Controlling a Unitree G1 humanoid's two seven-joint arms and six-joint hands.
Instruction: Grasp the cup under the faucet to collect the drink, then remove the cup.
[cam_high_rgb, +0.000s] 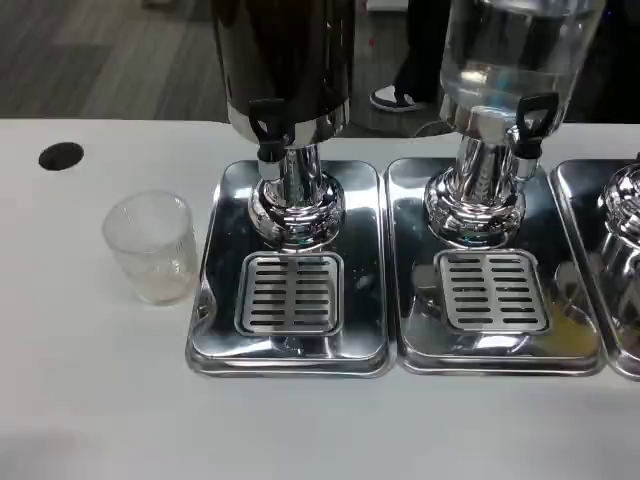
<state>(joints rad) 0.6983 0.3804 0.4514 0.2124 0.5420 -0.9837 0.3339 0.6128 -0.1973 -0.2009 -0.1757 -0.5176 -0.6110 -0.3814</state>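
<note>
A clear plastic cup (152, 247) stands upright and empty on the white table, just left of the left drip tray. The dark drink dispenser (285, 60) rises above that tray, and its black faucet lever (268, 128) hangs over the slotted grate (290, 292). Nothing stands on the grate. A second dispenser with clear liquid (515, 55) sits to the right, with its own black faucet lever (532, 122) over another grate (492, 290).
Chrome drip trays (215, 300) lie side by side across the middle of the table, and part of a third dispenser base (625, 215) shows at the right edge. A black round hole (61, 156) marks the table at far left. White table surface (300, 430) runs along the front.
</note>
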